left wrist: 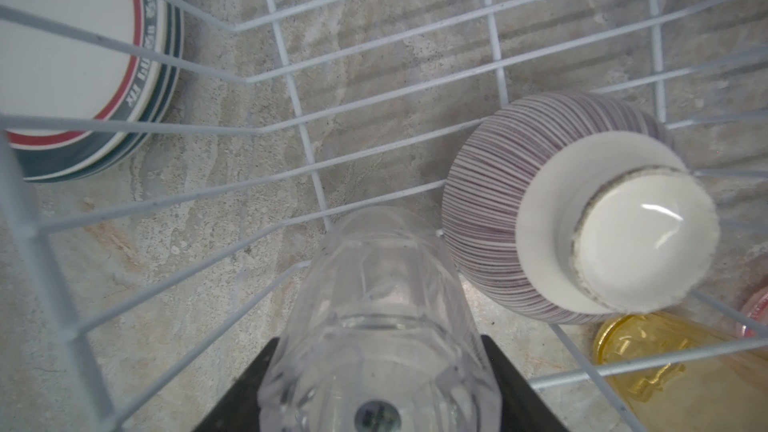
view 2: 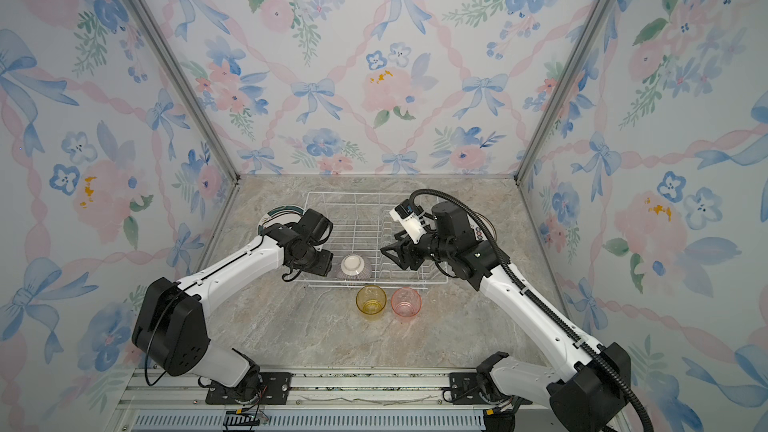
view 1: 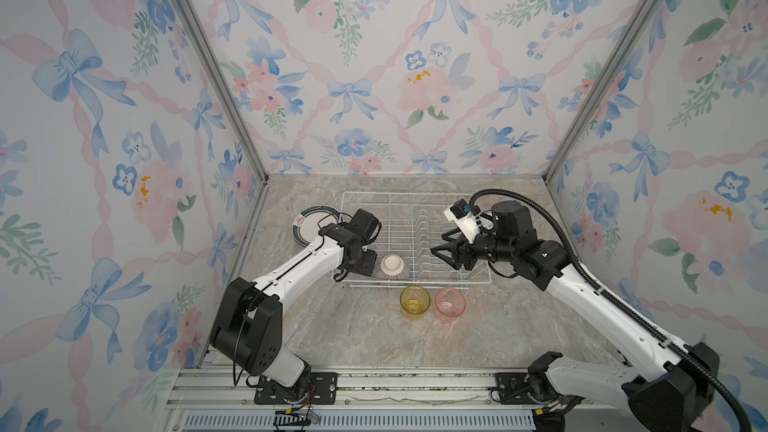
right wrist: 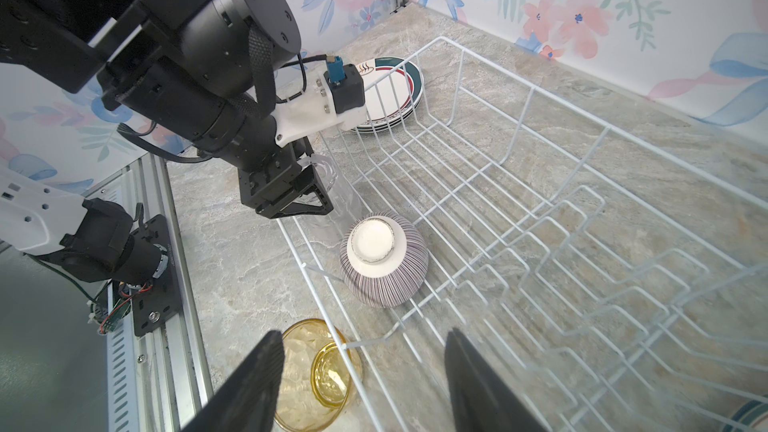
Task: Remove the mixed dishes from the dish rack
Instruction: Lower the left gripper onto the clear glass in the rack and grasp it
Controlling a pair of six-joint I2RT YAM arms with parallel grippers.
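Observation:
The dish rack [view 1: 415,193] [view 2: 353,193] [right wrist: 533,87] stands at the back of the counter. In its near left corner a clear tumbler [left wrist: 382,305] [right wrist: 343,197] lies between the fingers of my left gripper [left wrist: 380,340] [right wrist: 307,201], which are closing on it. In both top views the gripper hides the tumbler. Beside it the ribbed purplish bowl [view 1: 392,265] [view 2: 352,266] [left wrist: 519,201] [right wrist: 382,259] sits upside down in the rack. My right gripper [view 1: 438,245] [view 2: 386,247] [right wrist: 363,334] hangs open and empty over the rack's near edge.
A yellow tumbler [view 1: 414,301] [right wrist: 316,371] and a pink tumbler [view 1: 450,302] stand upright on the counter just in front of the rack. A stack of plates [view 1: 309,222] [right wrist: 395,81] lies left of the rack. More plates [view 2: 484,226] show behind my right arm.

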